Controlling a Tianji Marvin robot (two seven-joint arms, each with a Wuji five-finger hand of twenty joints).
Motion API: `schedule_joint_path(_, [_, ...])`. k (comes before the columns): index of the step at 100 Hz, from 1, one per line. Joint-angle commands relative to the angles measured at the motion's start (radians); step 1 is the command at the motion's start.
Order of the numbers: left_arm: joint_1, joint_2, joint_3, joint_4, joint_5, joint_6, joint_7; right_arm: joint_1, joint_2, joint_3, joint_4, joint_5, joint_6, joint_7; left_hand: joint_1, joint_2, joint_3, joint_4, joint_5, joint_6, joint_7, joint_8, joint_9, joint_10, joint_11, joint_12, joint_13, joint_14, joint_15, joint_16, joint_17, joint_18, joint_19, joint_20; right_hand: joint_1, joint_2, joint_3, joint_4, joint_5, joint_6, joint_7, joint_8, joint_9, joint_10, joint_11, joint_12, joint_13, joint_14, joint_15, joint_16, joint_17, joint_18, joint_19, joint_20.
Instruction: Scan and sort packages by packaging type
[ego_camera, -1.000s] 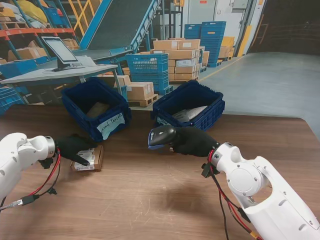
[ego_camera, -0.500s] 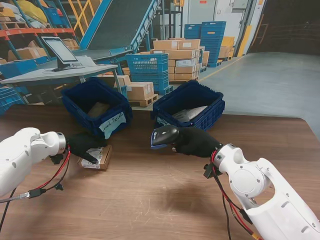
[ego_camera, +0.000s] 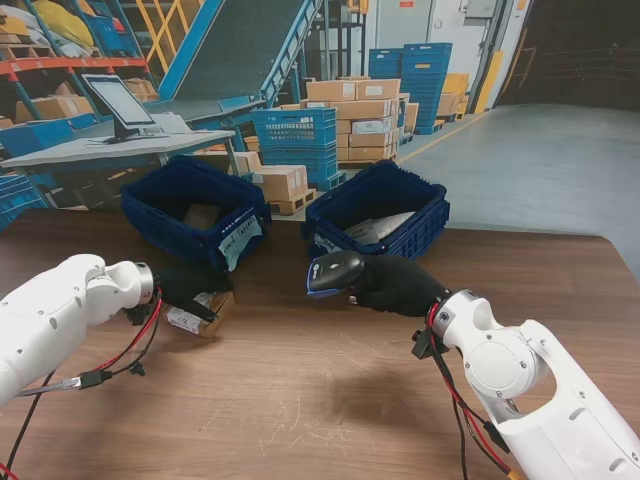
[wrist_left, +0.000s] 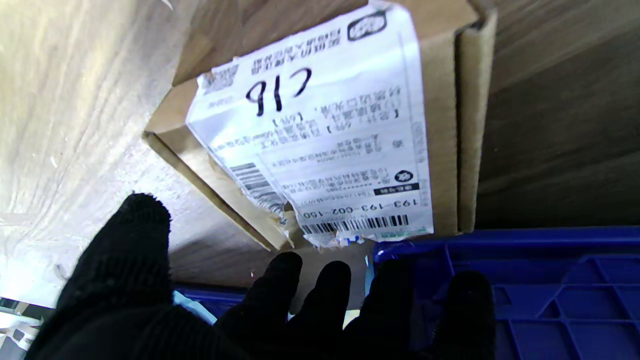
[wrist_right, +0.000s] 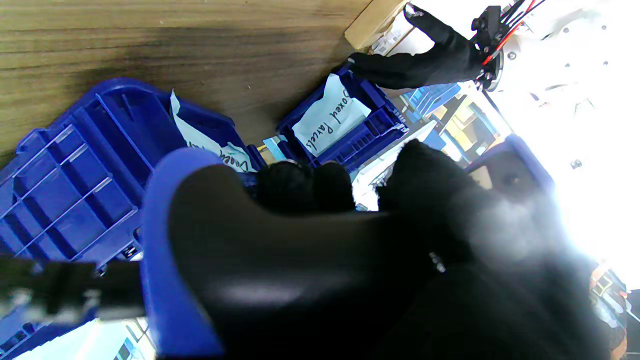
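Package place: small cardboard box (ego_camera: 203, 310) lies flat on the desk (ego_camera: 320, 400), left of centre in the stand's view, just in front of the left blue crate (ego_camera: 190, 215).
Key relation: the box's long axis runs roughly left to right, and its labelled top faces up; the scanner (ego_camera: 335, 270) sits to its right, near but apart, nose turned toward it.
Nearer hand: left robot hand (ego_camera: 185, 287) rests on the box; I judge it the one to present the label.
Left robot hand state: gloved fingers (wrist_left: 320, 290) spread, draped over the box's far edge; whether they truly grip it I cannot tell.
Right robot hand (ego_camera: 395, 285) state: clamped round the scanner's handle.
Crates: rigid blue plastic, ribbed walls, paper tags; right blue crate (ego_camera: 385, 205) holds a pale bag.
Box material: brown corrugated card, sharp edges.
Label (wrist_left: 320, 135): white paper, wrinkled, barcode, torn at one corner.
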Motion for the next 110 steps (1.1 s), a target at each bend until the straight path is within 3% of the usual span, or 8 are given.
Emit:
schedule_joint_path(1, [0.019,-0.005,-0.043,-0.042,0.009,0.01,-0.03,-0.005,-0.005,0.001,-0.012,-0.001,0.001,0.014,0.006,0.009,0.008,-0.015,-0.014,-0.019,-0.001,-0.005,-0.024,-0.01,-0.008,0.011,-0.033,-0.012,-0.02,-0.01,-0.022,-0.013,-0.033,-0.014,0.106,0.089,0.087,-0.009,0.064,-0.065,0.027,0.013,0.013,0.023,-0.004,0.004,0.003,0.001,0.004,-0.004,0.002,0.001,0.008,0.007])
schedule_joint_path(26, [0.144,0.026,-0.294,-0.174,0.093,0.017,-0.131,-0.001,-0.007,-0.006,-0.02,-0.007,0.005,0.007,0.011,0.009,0.005,-0.014,-0.012,-0.015,0.0,-0.005,-0.022,-0.007,-0.007,0.012,-0.031,-0.01,-0.019,-0.01,-0.023,-0.01,-0.031,-0.016,0.107,0.089,0.087,-0.009,0.064,-0.064,0.026,0.013,0.013,0.023,-0.004,0.005,0.003,0.002,0.004,-0.004,0.001,0.0,0.007,0.006])
schedule_joint_path(48, [0.206,0.046,-0.389,-0.199,0.129,-0.027,-0.176,0.013,-0.008,-0.027,-0.019,-0.015,0.003,0.0,0.016,0.009,0.005,-0.012,-0.011,-0.016,0.0,-0.005,-0.023,-0.005,-0.008,0.012,-0.031,-0.009,-0.019,-0.01,-0.022,-0.01,-0.03,-0.017,0.107,0.088,0.086,-0.009,0.064,-0.065,0.026,0.014,0.013,0.023,-0.005,0.005,0.003,0.001,0.003,-0.004,0.003,0.0,0.007,0.006])
schedule_joint_path(77, [0.194,0.054,-0.347,-0.15,0.156,-0.055,-0.141,0.031,-0.008,-0.039,-0.019,-0.021,0.014,0.005,0.027,0.003,0.007,-0.01,-0.014,-0.017,-0.002,-0.006,-0.029,-0.004,-0.01,0.011,-0.037,-0.008,-0.02,-0.011,-0.024,-0.009,-0.029,-0.019,0.107,0.088,0.087,-0.009,0.064,-0.065,0.026,0.014,0.013,0.023,-0.005,0.005,0.004,0.0,0.003,-0.004,0.002,0.001,0.007,0.006])
schedule_joint_path(110, [0.13,0.058,-0.221,-0.077,0.191,-0.035,-0.047,0.041,-0.005,-0.044,-0.016,-0.019,0.023,0.022,0.043,-0.09,0.028,0.001,-0.121,0.014,-0.046,-0.023,-0.114,-0.003,-0.025,0.004,-0.072,-0.001,-0.03,-0.014,-0.037,-0.009,-0.033,-0.021,0.108,0.087,0.087,-0.01,0.064,-0.064,0.026,0.015,0.013,0.024,-0.005,0.005,0.003,0.003,0.003,-0.004,0.002,0.001,0.007,0.007])
